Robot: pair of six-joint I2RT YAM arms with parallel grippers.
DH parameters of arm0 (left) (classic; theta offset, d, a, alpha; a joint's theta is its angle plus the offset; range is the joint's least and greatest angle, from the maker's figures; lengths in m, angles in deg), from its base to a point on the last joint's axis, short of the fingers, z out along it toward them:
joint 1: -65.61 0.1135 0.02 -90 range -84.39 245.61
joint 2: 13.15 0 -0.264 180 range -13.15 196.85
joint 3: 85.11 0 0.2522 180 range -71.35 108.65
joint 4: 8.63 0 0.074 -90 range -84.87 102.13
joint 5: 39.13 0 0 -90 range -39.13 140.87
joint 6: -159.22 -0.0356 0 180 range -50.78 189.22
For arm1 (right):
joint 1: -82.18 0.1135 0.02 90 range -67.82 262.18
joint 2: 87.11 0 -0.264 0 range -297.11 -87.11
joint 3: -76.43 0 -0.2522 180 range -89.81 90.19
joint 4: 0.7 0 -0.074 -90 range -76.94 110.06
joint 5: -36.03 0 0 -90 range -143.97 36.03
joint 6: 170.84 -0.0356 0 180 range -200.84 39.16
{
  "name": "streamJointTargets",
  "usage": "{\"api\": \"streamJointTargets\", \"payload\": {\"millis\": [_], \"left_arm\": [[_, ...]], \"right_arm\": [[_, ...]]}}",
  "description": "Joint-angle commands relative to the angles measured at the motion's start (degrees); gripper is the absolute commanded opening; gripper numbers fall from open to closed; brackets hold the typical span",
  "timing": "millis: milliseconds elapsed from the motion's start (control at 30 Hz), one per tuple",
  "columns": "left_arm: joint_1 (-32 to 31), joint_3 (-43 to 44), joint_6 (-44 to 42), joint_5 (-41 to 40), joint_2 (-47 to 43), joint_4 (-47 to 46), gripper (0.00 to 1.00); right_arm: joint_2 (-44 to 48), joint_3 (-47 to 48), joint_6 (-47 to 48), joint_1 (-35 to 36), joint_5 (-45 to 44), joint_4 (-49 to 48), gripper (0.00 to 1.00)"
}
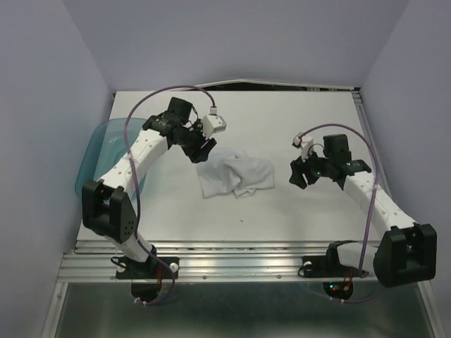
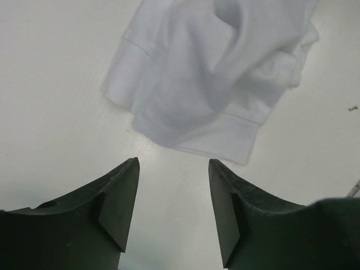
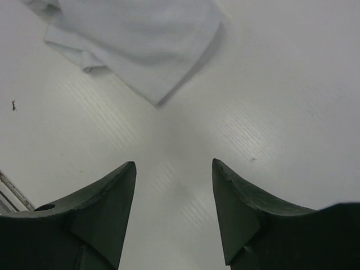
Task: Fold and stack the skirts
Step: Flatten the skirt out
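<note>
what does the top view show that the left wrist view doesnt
Only the top view: the teal tray at the table's left edge and the right gripper, clear of the skirt. Only the left wrist: the skirt's stitched hem band close up. Both: the crumpled white skirt lying on the table and the open, empty left gripper near it.

Skirt [image 1: 235,176] is soft matt cloth; table [image 1: 303,218] smooth, faintly glossy; tray [image 1: 95,149] translucent plastic.

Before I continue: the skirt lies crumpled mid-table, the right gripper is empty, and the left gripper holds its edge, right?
No. The left gripper holds nothing: the left wrist view shows its jaws apart, clear of the skirt. The rest is right.
</note>
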Motion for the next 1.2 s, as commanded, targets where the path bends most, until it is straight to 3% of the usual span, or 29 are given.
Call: {"api": "streamJointTargets", "payload": {"millis": [0, 100, 267, 600, 733, 833, 1000, 1167], "left_arm": [[-1.51, -9.16, -8.40, 4.67, -5.46, 6.18, 0.61], [-1.42, -14.27, -8.57, 5.63, -9.15, 3.11, 0.62], [-1.42, -23.24, -8.67, 7.31, -15.91, -4.18, 0.66], [-1.68, -27.20, -10.60, 5.82, -14.61, -6.13, 0.68], [-4.67, -30.63, -10.60, 2.75, -14.08, -9.46, 0.66], [-7.83, -33.61, -8.94, -1.12, -13.29, -16.65, 0.62], [-9.86, -35.56, -7.88, -7.62, -11.71, -24.75, 0.61], [-10.47, -35.56, -10.94, -7.46, -8.46, -26.78, 0.58]], "right_arm": [[1.89, -5.84, 9.39, 7.95, 0.37, -14.24, 0.59], [-0.83, -7.96, 15.19, 11.75, -1.83, -19.19, 0.52], [-9.43, -8.75, 21.55, 18.08, -4.99, -24.64, 0.51], [-18.23, -9.98, 25.85, 20.63, -4.64, -32.54, 0.49], [-19.82, -11.91, 25.77, 20.63, -5.34, -34.84, 0.45], [-20.87, -12.53, 25.25, 20.63, -5.96, -35.90, 0.36], [-20.44, -12.53, 23.84, 20.63, -6.58, -35.47, 0.12], [-18.33, -11.83, 20.76, 20.63, -7.10, -33.62, 0.01]]}}
